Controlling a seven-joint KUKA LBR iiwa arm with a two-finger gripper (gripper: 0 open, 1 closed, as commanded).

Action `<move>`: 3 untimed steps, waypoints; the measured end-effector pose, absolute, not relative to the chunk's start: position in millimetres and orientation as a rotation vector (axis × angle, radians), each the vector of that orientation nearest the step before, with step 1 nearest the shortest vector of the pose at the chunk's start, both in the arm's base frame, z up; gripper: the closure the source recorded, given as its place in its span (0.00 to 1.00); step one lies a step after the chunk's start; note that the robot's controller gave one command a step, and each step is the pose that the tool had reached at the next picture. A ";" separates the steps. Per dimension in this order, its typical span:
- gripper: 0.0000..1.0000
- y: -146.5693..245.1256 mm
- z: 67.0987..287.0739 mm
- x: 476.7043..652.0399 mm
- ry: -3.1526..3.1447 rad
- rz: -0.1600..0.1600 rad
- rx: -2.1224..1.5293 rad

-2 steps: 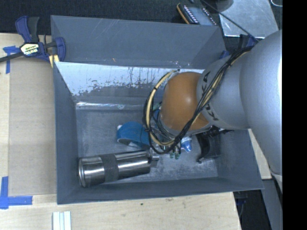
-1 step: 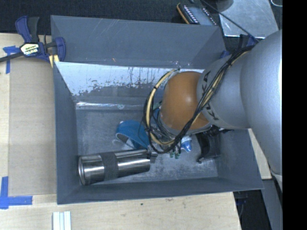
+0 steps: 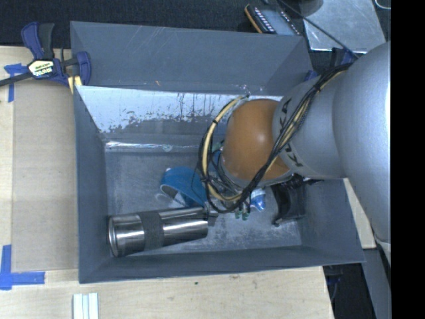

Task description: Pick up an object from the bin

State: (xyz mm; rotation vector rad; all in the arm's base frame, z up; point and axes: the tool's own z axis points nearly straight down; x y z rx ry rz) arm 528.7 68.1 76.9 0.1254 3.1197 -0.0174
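Two things by arm: steel flask (image 3: 159,229) near left, blue object (image 3: 186,183) centre; gripper (image 3: 232,208) under orange cover (image 3: 251,141), grip state can't tell.

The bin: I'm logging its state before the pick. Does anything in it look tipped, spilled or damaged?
The steel flask with a black band lies on its side by the bin's near wall, and a blue cup-like thing lies tipped just behind it. The bin's back wall bears dark scratch marks. No spill shows.
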 end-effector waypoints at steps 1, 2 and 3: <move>1.00 68.1 76.9 528.8 3.120 -0.017 0.125; 1.00 68.1 76.9 528.8 3.120 -0.017 0.126; 1.00 68.1 76.9 528.8 3.120 -0.017 0.126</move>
